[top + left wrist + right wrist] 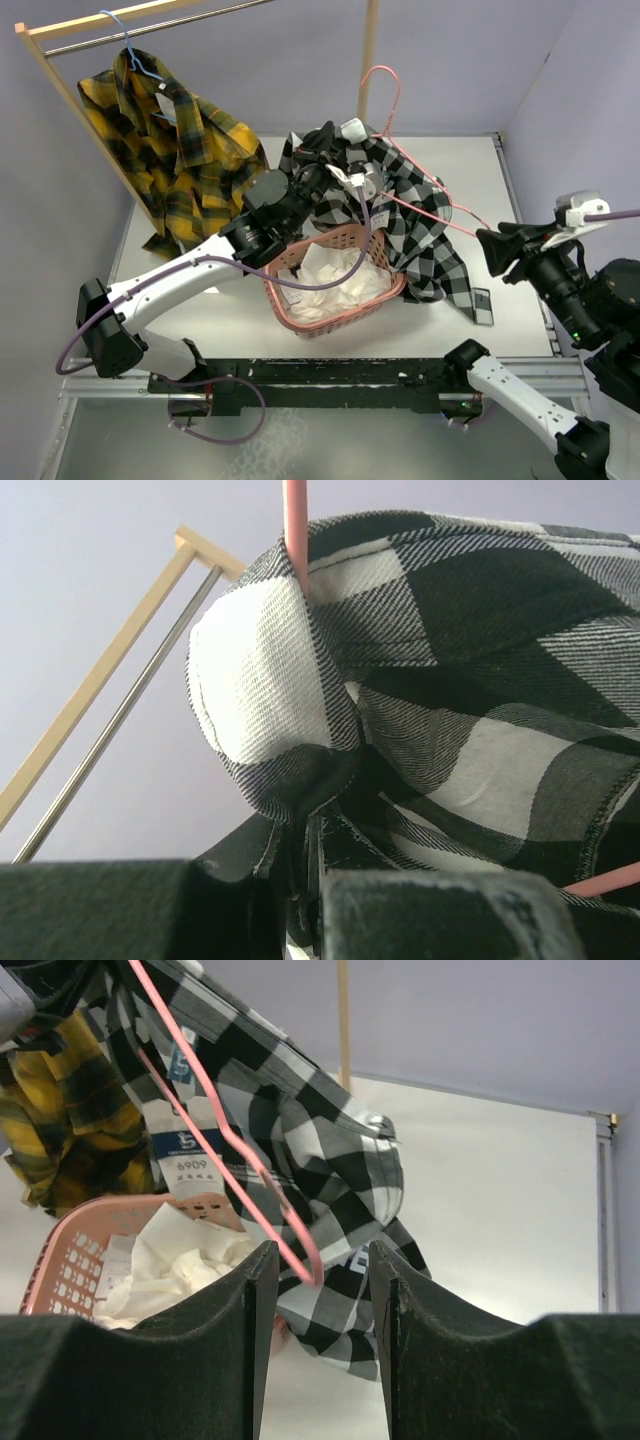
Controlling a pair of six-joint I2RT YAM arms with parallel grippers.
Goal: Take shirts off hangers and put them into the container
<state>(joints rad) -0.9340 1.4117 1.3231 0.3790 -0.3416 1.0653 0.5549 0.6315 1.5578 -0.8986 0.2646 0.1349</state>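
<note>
Left gripper is pinching the black and white shirt by the collar while the right gripper is waiting part open around the pink hanger

Black and white shirt is hanging bunched over the far rim of the pink basket and trailing down its right side onto the table, not yet off its hanger; the pink hanger is lying with its long axis running from the collar out to the right, its bare corner poking between the right gripper's fingers without being squeezed, so the right arm is sitting nearer and a pull along that line, away from the left grip, is looking like the coming move; the yellow shirt is hanging on the blue hanger from the rack, well apart to the left; the cloth is looking soft and limp, the wire thin and springy
</note>
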